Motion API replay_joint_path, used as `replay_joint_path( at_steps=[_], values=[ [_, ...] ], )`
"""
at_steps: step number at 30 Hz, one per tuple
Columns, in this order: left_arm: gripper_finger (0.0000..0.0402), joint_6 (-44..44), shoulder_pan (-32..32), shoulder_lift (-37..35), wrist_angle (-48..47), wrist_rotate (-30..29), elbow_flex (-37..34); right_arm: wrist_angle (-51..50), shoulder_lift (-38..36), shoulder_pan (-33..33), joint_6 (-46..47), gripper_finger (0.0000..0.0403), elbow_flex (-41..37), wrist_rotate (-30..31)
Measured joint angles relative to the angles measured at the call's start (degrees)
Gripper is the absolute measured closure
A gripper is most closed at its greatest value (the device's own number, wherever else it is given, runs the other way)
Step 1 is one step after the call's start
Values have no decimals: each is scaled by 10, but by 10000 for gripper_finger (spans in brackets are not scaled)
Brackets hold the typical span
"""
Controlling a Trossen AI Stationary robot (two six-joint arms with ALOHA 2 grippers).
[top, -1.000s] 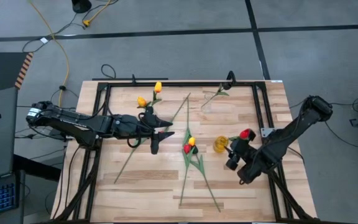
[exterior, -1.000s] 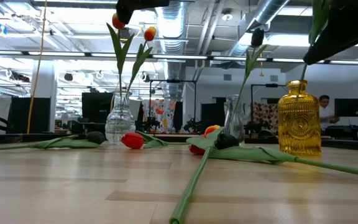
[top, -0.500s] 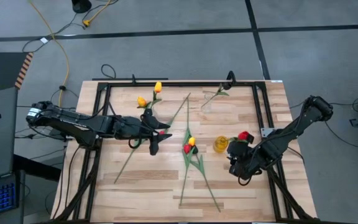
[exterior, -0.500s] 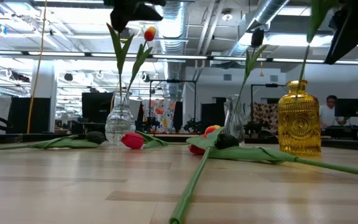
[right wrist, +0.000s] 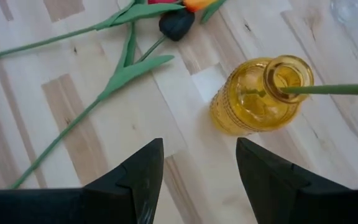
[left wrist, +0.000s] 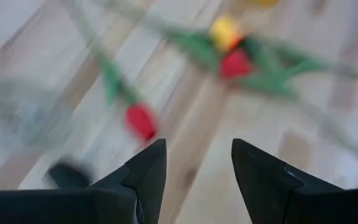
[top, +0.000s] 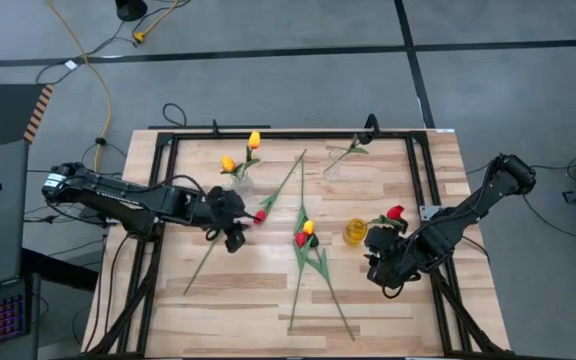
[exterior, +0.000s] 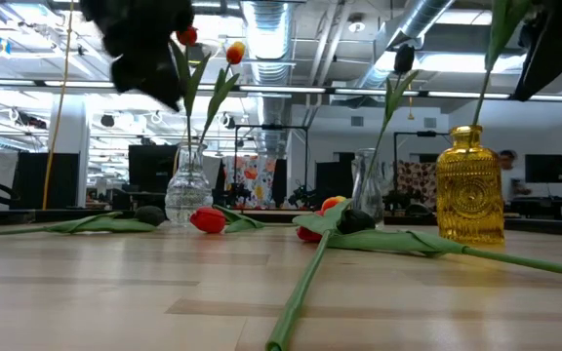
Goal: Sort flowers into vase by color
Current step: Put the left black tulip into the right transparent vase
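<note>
**Inspector A:** Assessing the flowers (top: 306, 250) first: thin green stems, small bud heads, clearly light and limp. I judge the stems will bend and slide on the wood, and a bud would crush if pinched. Hold low on the stem, clear of leaves.

**Inspector B:** Locations?

**Inspector A:** Two yellow ones stand in the clear vase (exterior: 186, 192) near the far-left part of the counter (top: 258, 300). One red bloom stands in the amber vase (right wrist: 257, 96); a dark one stands in a second clear vase (exterior: 365, 188) at the far edge. The rest lie flat mid-counter: a red tulip (left wrist: 140, 121), a dark one near it and a crossed pair, red and yellow, with a dark bud beside them.

**Inspector B:** Tools?

**Inspector A:** Left tool (left wrist: 194, 162) hangs above the counter near the loose red tulip, fingers parted, holding nothing. Right tool (right wrist: 197, 165) sits just beside the amber vase, fingers spread, empty.

**Inspector B:** Clearance?

**Inspector A:** Open wood toward the near edge. A black frame borders the counter on all sides. Crossed stems risk dragging one another, and the vase necks look narrow, so tipping is possible.
</note>
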Motion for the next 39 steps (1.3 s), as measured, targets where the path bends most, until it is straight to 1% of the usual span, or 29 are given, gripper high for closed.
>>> replay_joint_path(
  at_steps=[2, 6, 12, 17, 23, 27, 29, 34, 39],
  values=[
    [232, -30, 0, 0, -39, -12, -4, 1, 0, 0, 1, 173, 0, -10],
    [232, -87, 0, 0, -87, -26, -35, 1, -5, 2, 0, 173, 1, -11],
    [232, -137, 0, 0, -87, -26, -85, -30, -36, 5, -6, 178, 43, -11],
    [232, -176, 0, 0, -86, -18, -123, -37, -77, 5, -53, 180, 67, -3],
    [232, -203, 0, 0, -32, 32, -171, -31, -127, 5, -105, 181, 74, 67],
    [232, -222, 0, 0, 7, 68, -200, -25, -152, 5, -123, 181, 74, 96],
    [232, -229, 0, 0, 8, 80, -207, -17, -161, 5, -135, 181, 74, 97],
    [232, -244, 0, 0, 17, 82, -221, 10, -178, 5, -158, 181, 74, 97],
    [232, -254, 0, 0, 50, 91, -243, 36, -190, 4, -183, 181, 74, 98]
  ],
)
